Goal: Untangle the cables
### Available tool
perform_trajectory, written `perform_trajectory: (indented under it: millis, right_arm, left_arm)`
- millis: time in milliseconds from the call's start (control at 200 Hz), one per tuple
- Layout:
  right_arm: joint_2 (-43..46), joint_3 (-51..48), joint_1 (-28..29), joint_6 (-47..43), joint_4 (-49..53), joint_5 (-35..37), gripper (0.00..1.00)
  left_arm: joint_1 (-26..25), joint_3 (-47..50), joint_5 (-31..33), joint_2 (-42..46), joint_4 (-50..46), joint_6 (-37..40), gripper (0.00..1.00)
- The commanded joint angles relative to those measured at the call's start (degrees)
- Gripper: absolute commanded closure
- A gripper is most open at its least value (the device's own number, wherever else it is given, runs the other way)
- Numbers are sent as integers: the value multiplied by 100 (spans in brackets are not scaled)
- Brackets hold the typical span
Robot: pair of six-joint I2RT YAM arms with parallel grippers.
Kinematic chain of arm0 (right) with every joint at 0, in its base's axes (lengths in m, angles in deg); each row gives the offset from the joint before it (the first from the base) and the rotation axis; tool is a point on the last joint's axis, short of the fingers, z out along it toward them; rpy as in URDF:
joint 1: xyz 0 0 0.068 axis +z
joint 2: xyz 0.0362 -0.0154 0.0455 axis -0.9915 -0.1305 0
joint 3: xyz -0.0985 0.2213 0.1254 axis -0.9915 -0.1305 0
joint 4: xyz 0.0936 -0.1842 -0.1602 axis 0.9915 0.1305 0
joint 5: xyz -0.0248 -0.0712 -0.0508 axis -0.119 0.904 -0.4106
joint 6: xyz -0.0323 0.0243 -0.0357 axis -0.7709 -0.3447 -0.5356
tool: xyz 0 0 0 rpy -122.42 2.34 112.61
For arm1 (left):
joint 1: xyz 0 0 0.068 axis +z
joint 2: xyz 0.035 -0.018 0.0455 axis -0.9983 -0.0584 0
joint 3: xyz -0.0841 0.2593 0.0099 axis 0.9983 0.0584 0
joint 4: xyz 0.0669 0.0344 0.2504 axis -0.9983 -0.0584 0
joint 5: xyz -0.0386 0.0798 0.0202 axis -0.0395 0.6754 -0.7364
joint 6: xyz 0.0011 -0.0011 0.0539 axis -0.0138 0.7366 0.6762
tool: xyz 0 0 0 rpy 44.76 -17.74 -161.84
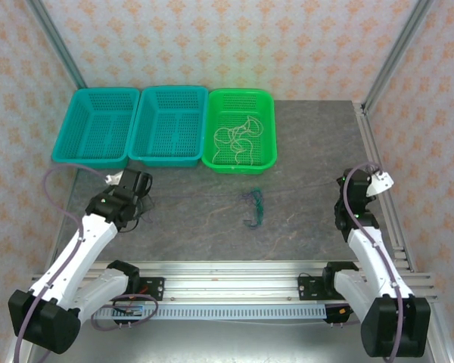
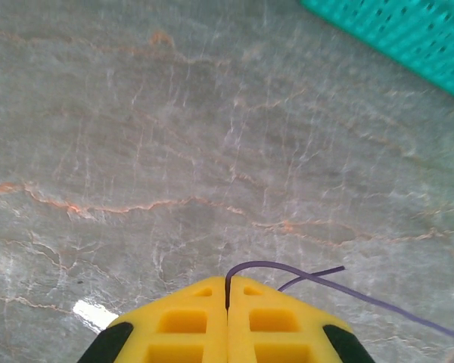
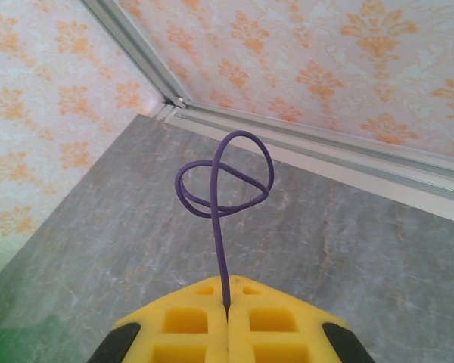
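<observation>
Left tool (image 2: 227, 291) clenched on a thin purple cable (image 2: 261, 263), which leaves the tips and trails off to its right over the tabletop (image 2: 136, 151). Right tool (image 3: 225, 299) clenched on a looped cable (image 3: 219, 227) that stands up ahead of its tips unsupported. Judged light, springy, kink-holding and slippery, so grip near the ends and pull gently. A purple-green tangle (image 1: 253, 210) lies between the tools, apart from both. Whitish cables (image 1: 238, 136) sit in the green basket (image 1: 238, 164) beyond it. Teal baskets (image 1: 91, 159) just ahead of the left tool may obstruct.
</observation>
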Motion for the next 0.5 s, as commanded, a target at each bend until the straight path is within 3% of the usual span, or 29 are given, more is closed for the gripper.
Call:
perform_trajectory:
  millis: [0, 130, 275, 360, 495]
  right_arm:
    - [30, 205, -115, 78, 485, -3, 100]
    - [0, 312, -312, 418, 786, 326, 100]
    - [70, 394, -920, 796, 1025, 204, 100]
    - [134, 436, -991, 718, 1053, 288, 100]
    - [203, 438, -1008, 713, 1130, 455, 100]
  left_arm:
    - [72, -631, 463, 84, -423, 13, 100]
    - [293, -1293, 760, 11, -581, 259, 100]
    - [1101, -2240, 566, -306, -843, 612, 100]
    - [1532, -2696, 226, -434, -775, 773, 100]
    - [1713, -3282, 133, -753, -768, 888, 100]
